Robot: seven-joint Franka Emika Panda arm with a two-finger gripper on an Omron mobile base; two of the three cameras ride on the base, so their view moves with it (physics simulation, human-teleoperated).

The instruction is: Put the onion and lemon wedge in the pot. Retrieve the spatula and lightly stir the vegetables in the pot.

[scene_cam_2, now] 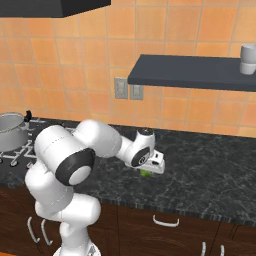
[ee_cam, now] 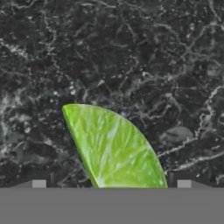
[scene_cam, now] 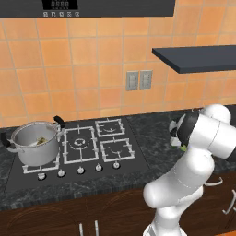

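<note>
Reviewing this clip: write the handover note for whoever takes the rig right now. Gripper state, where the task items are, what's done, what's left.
Gripper: low over the dark counter right of the stove, directly above the lemon wedge. The wedge sits between the fingertips; whether they have closed on it cannot be told.
Pot: on the front-left burner, with a small tan lump inside, apparently the onion.
Done: onion seems to be in the pot.
Left: secure the wedge, carry it to the pot, drop it in, then fetch the spatula and stir lightly.
</note>
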